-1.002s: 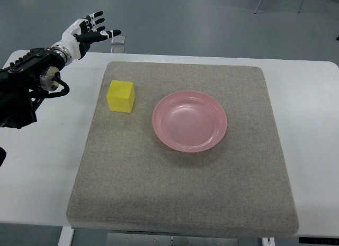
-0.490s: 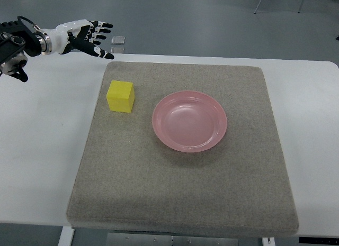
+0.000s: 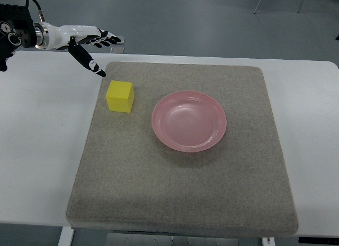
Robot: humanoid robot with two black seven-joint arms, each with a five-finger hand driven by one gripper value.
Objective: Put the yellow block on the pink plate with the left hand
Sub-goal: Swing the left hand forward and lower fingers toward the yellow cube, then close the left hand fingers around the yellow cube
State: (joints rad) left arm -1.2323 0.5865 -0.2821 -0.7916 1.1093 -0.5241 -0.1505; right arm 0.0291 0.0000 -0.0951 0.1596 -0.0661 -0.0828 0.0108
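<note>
I have the left hand (image 3: pixel 87 41) coming in from the upper left, up at about ten o'clock from the centre of the mat. Its fingers (image 3: pixel 106 37) are spread and straight and the thumb (image 3: pixel 87 62) angles down toward the mat's corner; it holds nothing. I read that splay as a pre-grasp shape, opened wide enough to straddle the cube.

The yellow block (image 3: pixel 120 96) sits upright on the grey mat (image 3: pixel 180 188), close to the mat's left edge, at roughly nine o'clock from the pink plate (image 3: pixel 189 120) and near it but not touching. The hand sits at about eleven o'clock from the block, apart from it; the thumb tip is the closest part, and I cannot tell how high it hangs above the surface.

The plate lies near the mat's middle, empty, so the drop zone is wide and shallow. I judge the task barely begun: the hand needs to descend over the block and close on opposite faces. The right hand is out of view.
</note>
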